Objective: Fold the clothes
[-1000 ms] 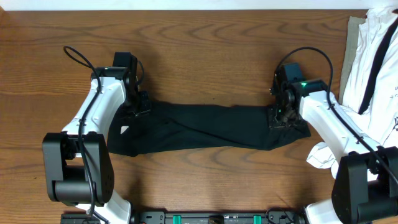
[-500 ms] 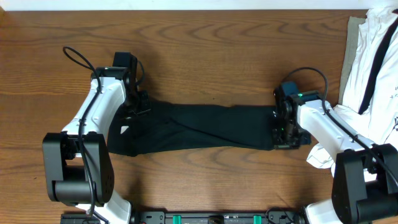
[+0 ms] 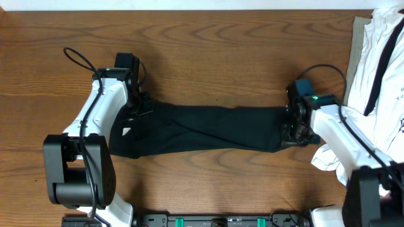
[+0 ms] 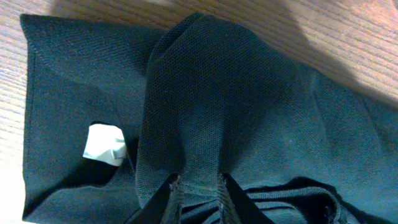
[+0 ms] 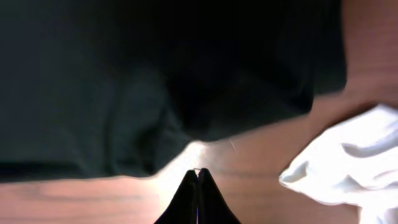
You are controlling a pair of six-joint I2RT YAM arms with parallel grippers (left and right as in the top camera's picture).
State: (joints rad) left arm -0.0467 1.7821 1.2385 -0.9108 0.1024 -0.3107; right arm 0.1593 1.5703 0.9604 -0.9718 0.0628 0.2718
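While the black garment (image 3: 208, 129) is lying stretched across the middle of the table (image 3: 202, 50), the left gripper (image 4: 198, 183) is hovering slightly open over its bunched cloth, and the right gripper (image 5: 198, 174) is sitting clamped on nothing at its right end.

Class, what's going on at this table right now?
Two robot arms are folding a black garment that lies in a long band across the table. The left claw hovers slightly open over a bunch of cloth at its left end. The right claw is shut at the right end, with no cloth seen between its tips. White clothes lie aside.
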